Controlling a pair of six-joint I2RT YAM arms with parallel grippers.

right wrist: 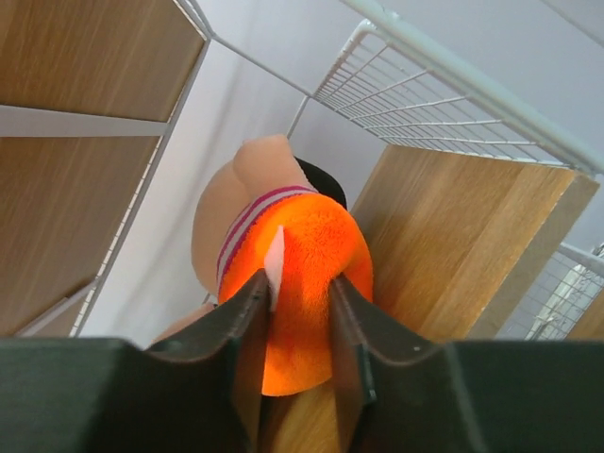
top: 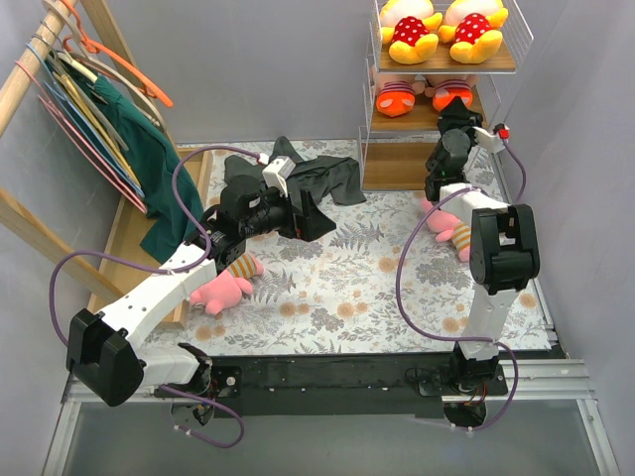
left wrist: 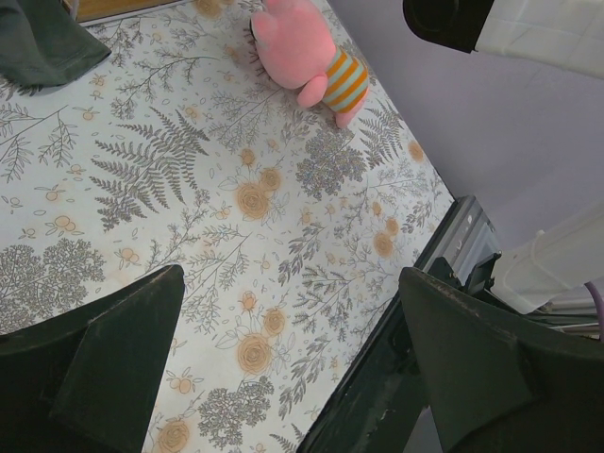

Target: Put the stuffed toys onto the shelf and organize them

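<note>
The shelf (top: 369, 109) stands at the back right. Two yellow toys in red polka-dot dresses (top: 442, 28) sit on its top board. Two black-haired toys with orange bottoms (top: 399, 97) are on the middle board. My right gripper (top: 456, 111) reaches into that tier and is opening around the right one's orange bottom (right wrist: 316, 255). One pink toy (top: 223, 288) lies under my left arm. The other (top: 444, 230) lies by my right arm and shows in the left wrist view (left wrist: 307, 52). My left gripper (top: 303, 213) is open and empty above the tablecloth (left wrist: 291, 283).
A dark grey cloth (top: 332, 178) lies at the back middle, beside the left gripper, and shows in the left wrist view (left wrist: 38, 42). A slanted wooden clothes rail (top: 30, 64) with hangers and a green garment (top: 144, 149) stands at the left. Walls close both sides.
</note>
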